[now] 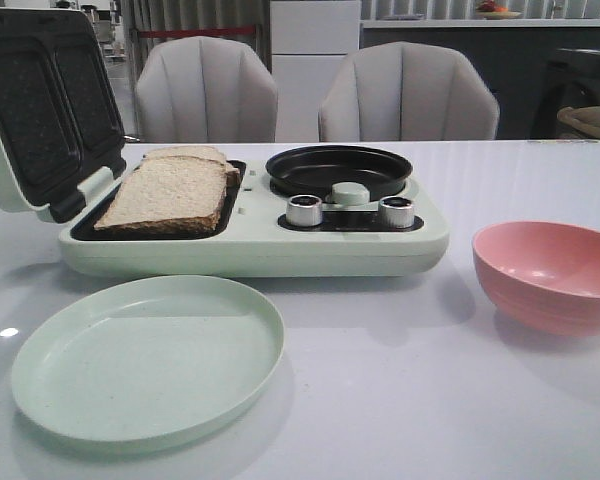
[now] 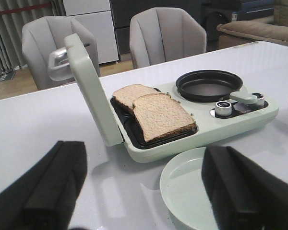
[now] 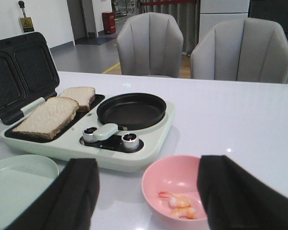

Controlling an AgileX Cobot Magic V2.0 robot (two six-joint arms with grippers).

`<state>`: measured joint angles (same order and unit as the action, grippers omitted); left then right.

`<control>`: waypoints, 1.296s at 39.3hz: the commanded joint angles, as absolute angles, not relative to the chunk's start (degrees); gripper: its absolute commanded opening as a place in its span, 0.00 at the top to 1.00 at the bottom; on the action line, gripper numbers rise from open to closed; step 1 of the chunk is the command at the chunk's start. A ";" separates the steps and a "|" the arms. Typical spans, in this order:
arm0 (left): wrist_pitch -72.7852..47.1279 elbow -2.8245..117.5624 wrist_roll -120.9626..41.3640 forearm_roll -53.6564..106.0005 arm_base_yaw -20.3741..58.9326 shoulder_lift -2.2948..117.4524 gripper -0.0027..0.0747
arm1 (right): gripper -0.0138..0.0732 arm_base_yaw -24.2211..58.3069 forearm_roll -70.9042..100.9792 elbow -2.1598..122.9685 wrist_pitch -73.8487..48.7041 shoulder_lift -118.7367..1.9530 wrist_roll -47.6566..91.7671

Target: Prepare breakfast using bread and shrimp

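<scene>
— Looking at the bread (image 1: 168,193) first: where does it lie?

— Two slices sit in the grill tray of the pale green breakfast maker (image 1: 280,250), the nearer slice overlapping the farther one. The maker's lid (image 1: 35,110) stands open on the left side, and its round black pan (image 1: 338,170) is on the right half, behind two silver knobs (image 1: 304,210).

— And the shrimp (image 3: 180,203)?

— A few pink-orange pieces lie in the pink bowl (image 3: 163,182), which stands on the tabletop (image 1: 430,380) to the right of the maker, apart from it.

— How does the right end effector (image 3: 144,196) stand to them?

— Its two dark fingers (image 3: 67,196) are spread wide, holding nothing. In the right wrist view the bowl sits between them, and the shrimp lie close to the inner edge of one finger. It hangs well above the tabletop and farther back, not just above the bowl.

— The left end effector (image 2: 144,191)?

— Also spread and bare. A light green plate (image 2: 182,191) rests on the tabletop in front of the maker, partly behind one finger, and the bread lies beyond it, well apart from the fingers.
</scene>
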<state>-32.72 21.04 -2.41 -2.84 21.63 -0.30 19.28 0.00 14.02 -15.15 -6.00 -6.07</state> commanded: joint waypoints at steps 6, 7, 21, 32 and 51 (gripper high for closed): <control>-28.04 22.50 -2.04 -1.83 21.60 -1.13 0.25 | 0.22 18.89 0.00 14.56 -9.51 -6.54 -6.01; -28.04 22.50 -2.04 -1.59 21.60 -1.13 0.25 | 0.22 18.89 0.00 14.56 -9.51 -6.54 -6.01; -23.37 24.70 -2.04 -1.25 21.60 2.35 0.25 | 0.22 18.89 0.00 14.56 -9.51 -6.54 -6.01; -23.24 36.41 -1.68 3.05 21.60 21.48 0.25 | 0.22 18.89 0.00 14.56 -9.51 -6.54 -6.01; -22.57 57.63 1.20 6.17 12.25 55.44 0.28 | 0.22 18.89 0.00 14.56 -9.51 -6.54 -6.01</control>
